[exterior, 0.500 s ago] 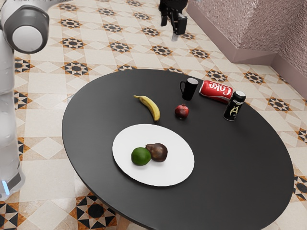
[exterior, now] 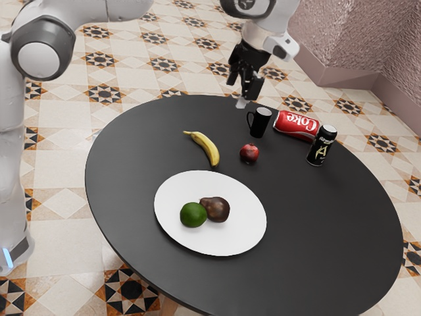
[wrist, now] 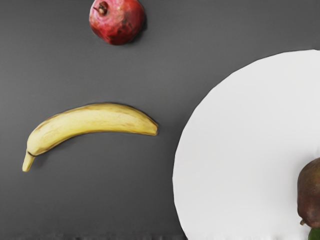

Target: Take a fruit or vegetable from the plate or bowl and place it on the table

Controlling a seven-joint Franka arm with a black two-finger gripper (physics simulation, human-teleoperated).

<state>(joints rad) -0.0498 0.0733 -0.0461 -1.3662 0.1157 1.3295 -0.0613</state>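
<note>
Toward the exterior view's left and near, your flat white plate point(exterior: 240, 234) holds a round green fruit point(exterior: 193, 215) just beside a brown pear-shaped fruit point(exterior: 218, 209). Farther back lies the curved yellow banana point(exterior: 208, 148). Your black two-finger gripper point(exterior: 244, 98) hangs at the far side; you cannot tell whether it is wide or narrow. Rightward, you have the round red pomegranate point(exterior: 249, 153), upright black mug point(exterior: 260, 123), lying red Coke can point(exterior: 296, 125) and upright black can point(exterior: 321, 146).

The wrist view's edges cut off the pomegranate point(wrist: 117, 22), white plate point(wrist: 240, 150), brown fruit point(wrist: 310, 195) and green fruit point(wrist: 315, 234).
</note>
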